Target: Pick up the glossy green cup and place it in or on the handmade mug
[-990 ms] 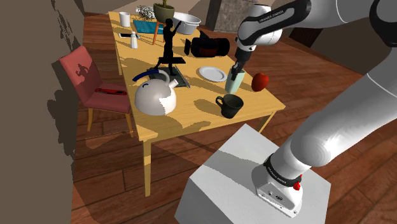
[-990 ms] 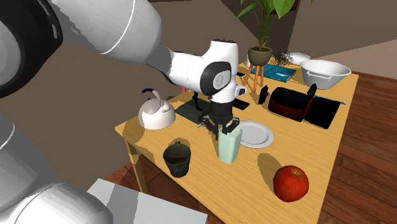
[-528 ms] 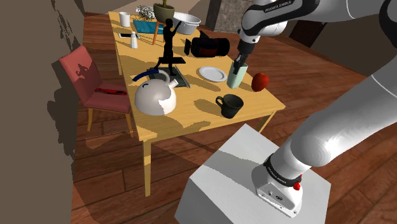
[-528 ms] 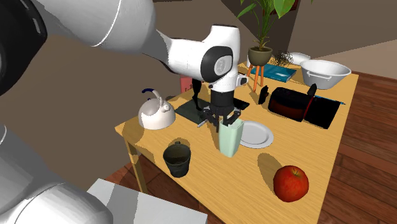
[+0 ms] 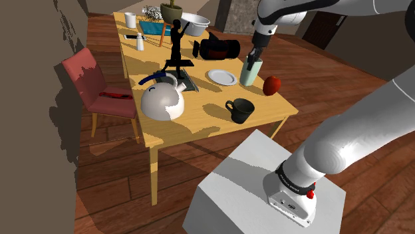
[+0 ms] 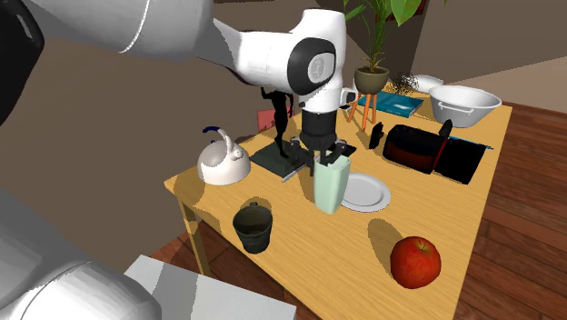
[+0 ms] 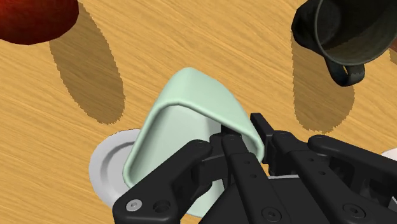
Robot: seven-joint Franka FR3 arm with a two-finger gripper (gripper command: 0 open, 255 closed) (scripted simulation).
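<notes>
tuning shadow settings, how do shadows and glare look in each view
Wrist view: two hard-edged elongated shadows on the table, by the apple and the dark mug; the pale green cup shows no glare. Shoulder view: jagged-edged shadow blotches on the wall. Second exterior view: a dark shadow beside the apple.

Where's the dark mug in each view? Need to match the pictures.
Shoulder view: dark mug just right of centre, near the table's front edge, below the pale green cup.
Second exterior view: dark mug lower left of the pale green cup, at the table edge.
Wrist view: dark mug across the cup from the red apple.
Shared landmark: the red apple.
</notes>
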